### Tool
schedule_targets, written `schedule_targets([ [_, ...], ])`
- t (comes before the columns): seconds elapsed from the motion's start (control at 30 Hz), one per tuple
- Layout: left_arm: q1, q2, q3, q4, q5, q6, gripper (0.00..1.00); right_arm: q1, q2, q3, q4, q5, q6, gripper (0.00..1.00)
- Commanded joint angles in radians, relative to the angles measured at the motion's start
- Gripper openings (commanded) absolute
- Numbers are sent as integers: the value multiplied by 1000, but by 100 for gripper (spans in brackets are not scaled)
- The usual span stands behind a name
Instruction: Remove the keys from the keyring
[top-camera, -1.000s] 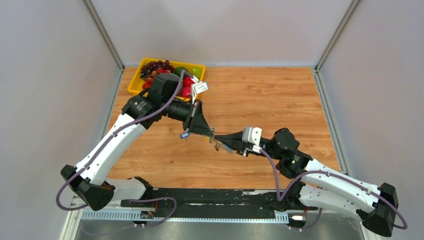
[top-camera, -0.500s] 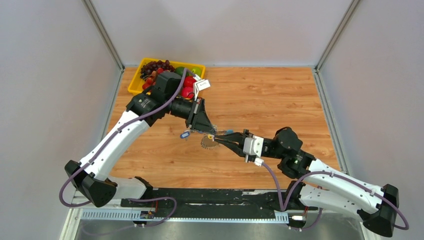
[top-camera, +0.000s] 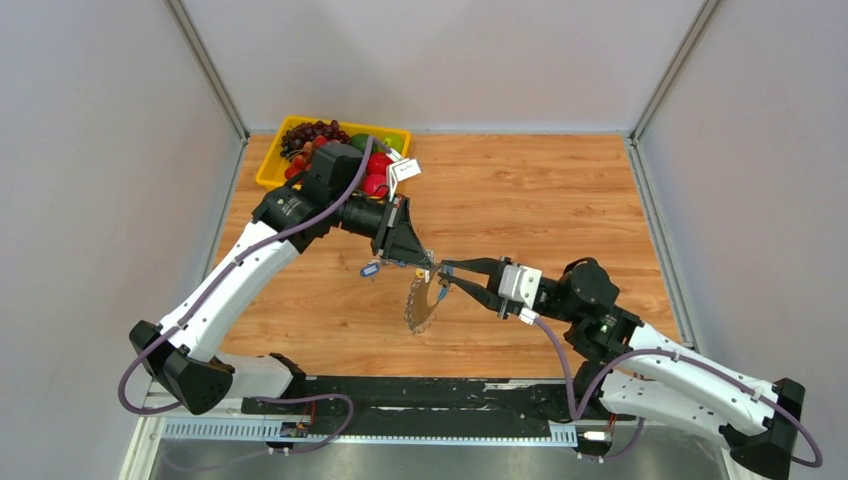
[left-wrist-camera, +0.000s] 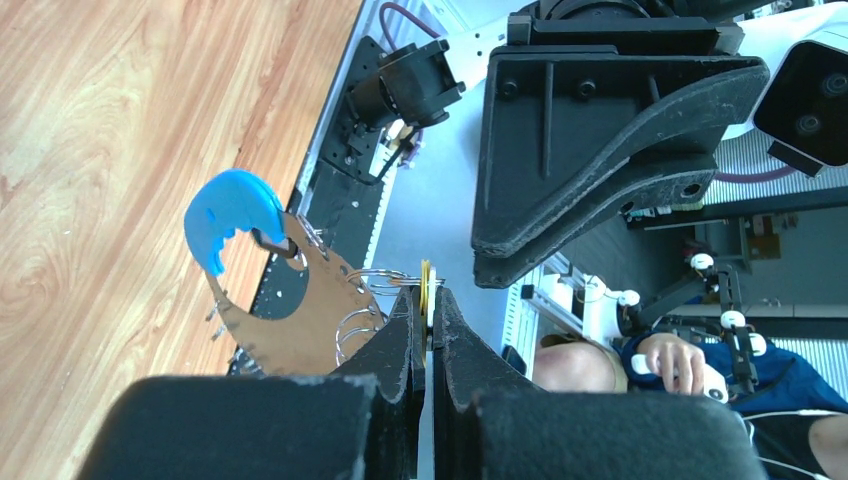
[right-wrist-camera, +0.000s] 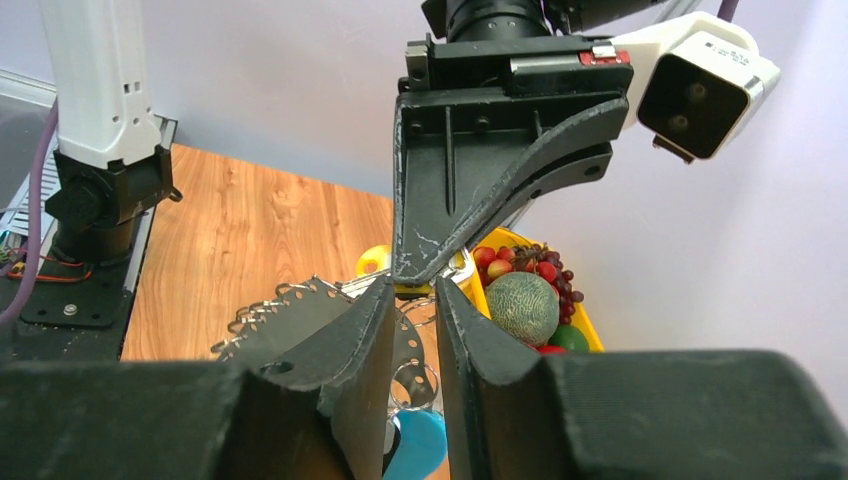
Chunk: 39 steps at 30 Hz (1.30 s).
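**One key at a time, ring held firm**

The left tool was pressed together on the wire of the keyring, which hung in the air over the middle of the worktop. The right tool, just beside, had its fingers a little apart around the wire loops. A flat crescent-shaped plate hung below, with a blue piece at its end. In my judgement the right tool should take one key only and slide it along the wire while the left held firm.

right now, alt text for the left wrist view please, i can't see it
The left gripper pinches a wire loop of the keyring, whose flat crescent-shaped plate with a blue end piece hangs over the wooden table; the right gripper faces it closely.
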Motion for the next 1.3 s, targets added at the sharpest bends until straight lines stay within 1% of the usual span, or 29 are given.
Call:
schedule_targets([
  [0.0,0,-36,40,43,28,6,0,0,13,4,3,51,40,28],
  [0.03,0,-39,39,43,29,7,0,0,19,6,3,52,42,30],
  [0.13,0,-43,40,44,31,12,0,-4,39,9,3,55,52,34],
  [0.5,0,-57,39,49,44,18,0,-10,89,28,7,30,70,34],
  [0.67,-1,-63,23,63,59,8,0,-11,110,34,30,13,76,33],
  [0.9,-3,-69,7,75,74,10,0,-11,148,36,95,0,109,24],
  [1.07,-3,-72,8,71,70,18,0,-10,142,24,137,-12,133,25],
  [1.27,-3,-69,18,52,55,36,0,-11,104,18,110,-5,126,25],
])
